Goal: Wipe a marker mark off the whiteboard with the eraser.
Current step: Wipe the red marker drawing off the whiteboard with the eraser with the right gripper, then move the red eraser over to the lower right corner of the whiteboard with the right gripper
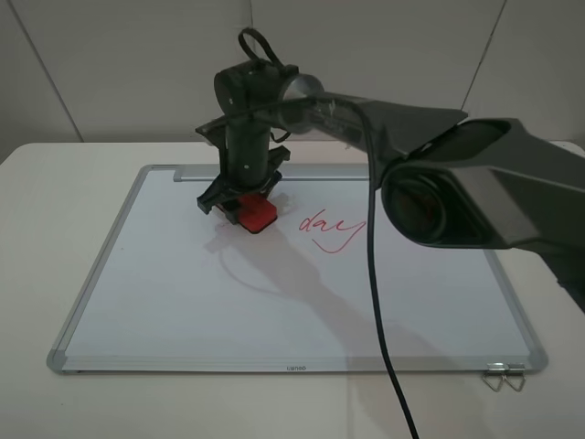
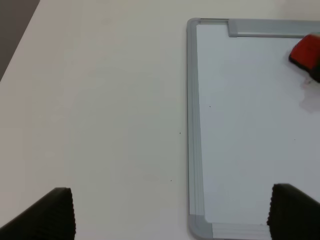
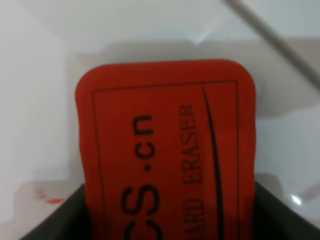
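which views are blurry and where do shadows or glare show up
Exterior high: sharp, the right gripper and arm cast a soft shadow across the whiteboard. Right wrist: the eraser fills the frame, slightly soft, small glints nearby. Left wrist: evenly lit, no glare.

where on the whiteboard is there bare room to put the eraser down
The whiteboard is bare across its near half, between the bottom frame and the red word "day", and along its left frame. It is crowded at the far middle, where the right gripper holds the eraser.
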`<state>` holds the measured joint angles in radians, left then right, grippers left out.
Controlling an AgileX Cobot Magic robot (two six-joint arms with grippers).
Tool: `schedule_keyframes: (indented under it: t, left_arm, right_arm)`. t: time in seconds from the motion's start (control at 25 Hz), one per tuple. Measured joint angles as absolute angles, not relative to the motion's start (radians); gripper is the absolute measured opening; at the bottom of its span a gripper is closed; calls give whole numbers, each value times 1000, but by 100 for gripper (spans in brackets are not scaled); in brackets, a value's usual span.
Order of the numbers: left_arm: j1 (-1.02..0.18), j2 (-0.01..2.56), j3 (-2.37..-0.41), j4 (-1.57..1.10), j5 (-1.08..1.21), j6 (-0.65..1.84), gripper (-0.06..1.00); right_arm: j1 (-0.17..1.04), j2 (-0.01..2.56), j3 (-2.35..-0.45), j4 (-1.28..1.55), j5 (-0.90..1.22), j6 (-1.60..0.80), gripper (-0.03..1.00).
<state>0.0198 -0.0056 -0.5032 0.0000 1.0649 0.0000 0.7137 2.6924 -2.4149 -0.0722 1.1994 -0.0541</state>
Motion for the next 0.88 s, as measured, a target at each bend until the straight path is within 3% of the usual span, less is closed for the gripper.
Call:
schedule_keyframes:
  t: [0.48,0.88]
  left_arm:
    - [20,-6,-503,0,1065,0,77]
    - [20,-6,-503,0,1065,0,77]
  right_arm:
    - [801,2664,-2399,-73,1211,-59,51]
    - [711,2448,-2261,-47,1216,-19,51]
